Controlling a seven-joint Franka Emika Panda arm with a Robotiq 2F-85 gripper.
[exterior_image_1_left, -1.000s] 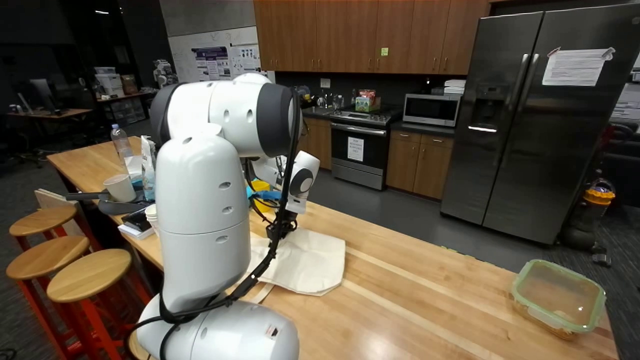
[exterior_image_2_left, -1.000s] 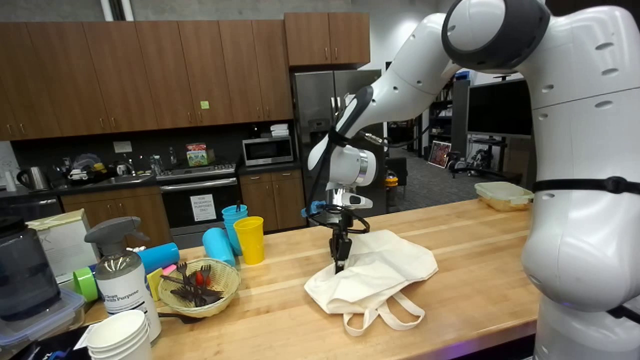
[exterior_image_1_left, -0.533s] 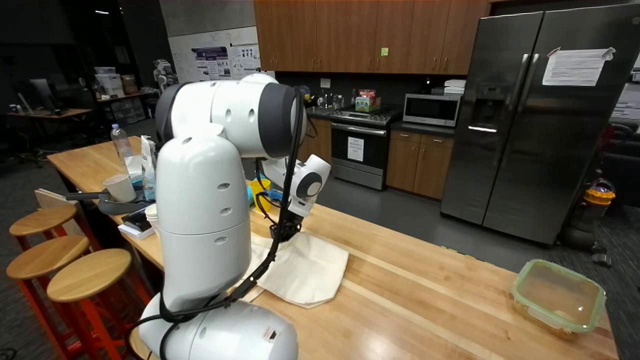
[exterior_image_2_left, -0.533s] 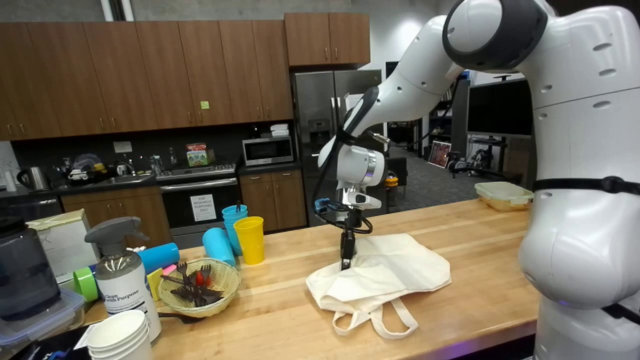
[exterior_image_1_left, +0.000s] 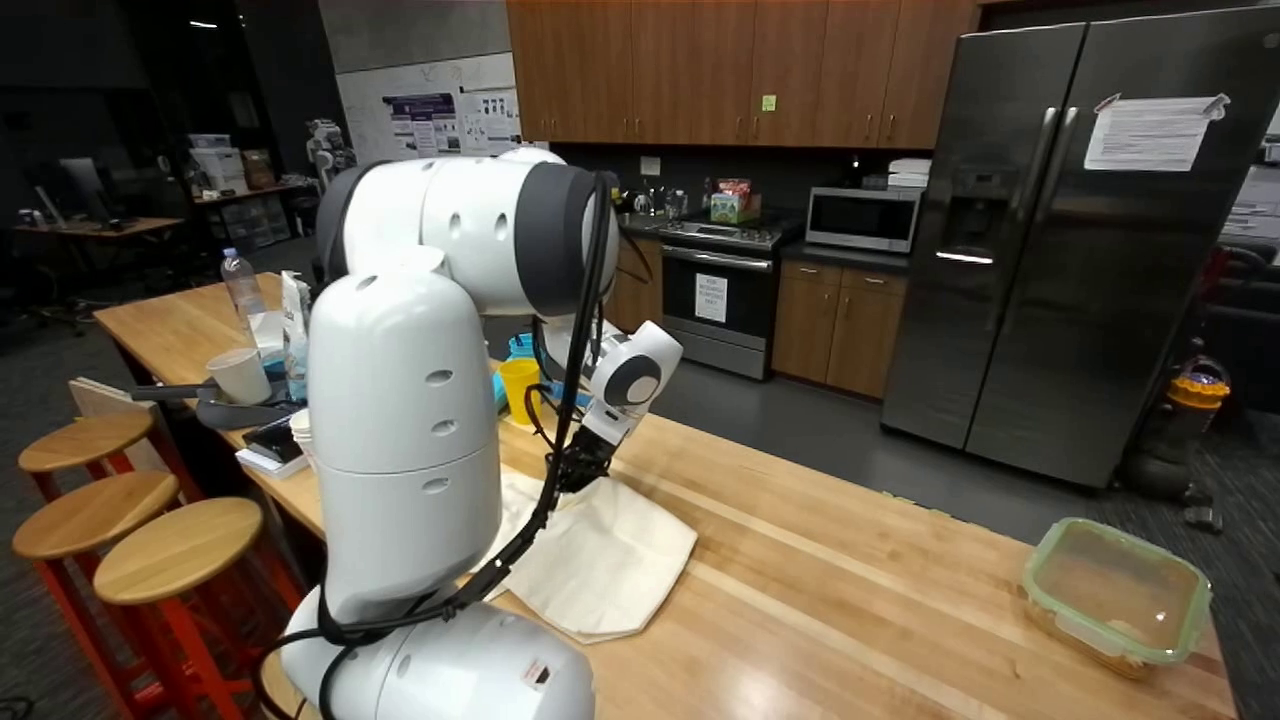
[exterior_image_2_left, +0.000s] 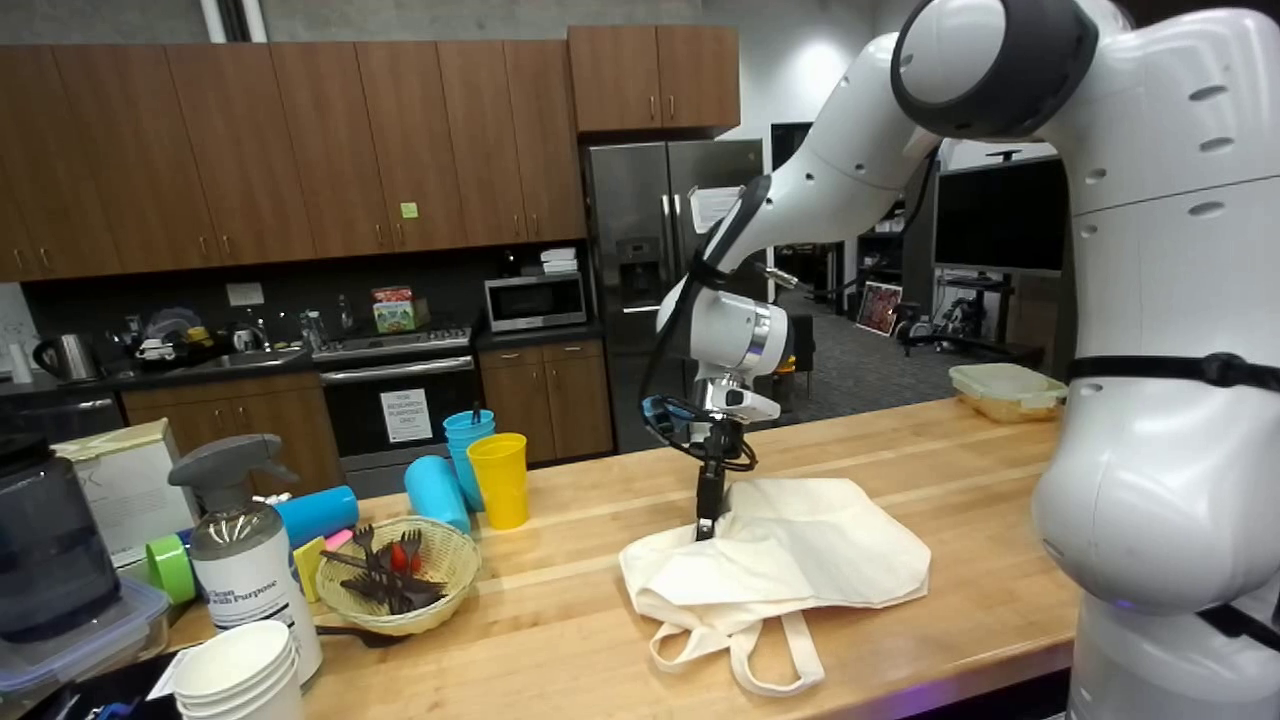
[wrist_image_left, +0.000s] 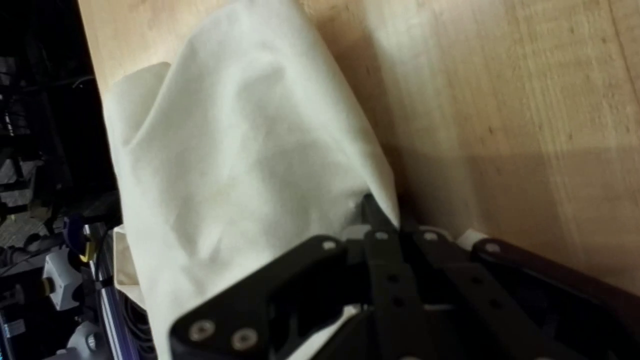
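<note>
cream cloth bag (exterior_image_2_left: 815, 545) has slid toward the robot-side edge of the table (exterior_image_2_left: 975, 530) and lies between that and the kitchen-side edge; the gripper (exterior_image_2_left: 706, 532) pinches its fabric, jaws closed together.

- A wide lane crosses the tabletop (exterior_image_1_left: 830, 620) between the cloth bag (exterior_image_2_left: 790, 545) and the lidded container (exterior_image_1_left: 1118, 595).
- A narrower gap separates the bag from the wicker basket (exterior_image_2_left: 460, 565).
- Beyond that gap, the basket, yellow cup (exterior_image_2_left: 499, 482) and spray bottle (exterior_image_2_left: 250, 570) crowd together, blocking low passage.
</note>
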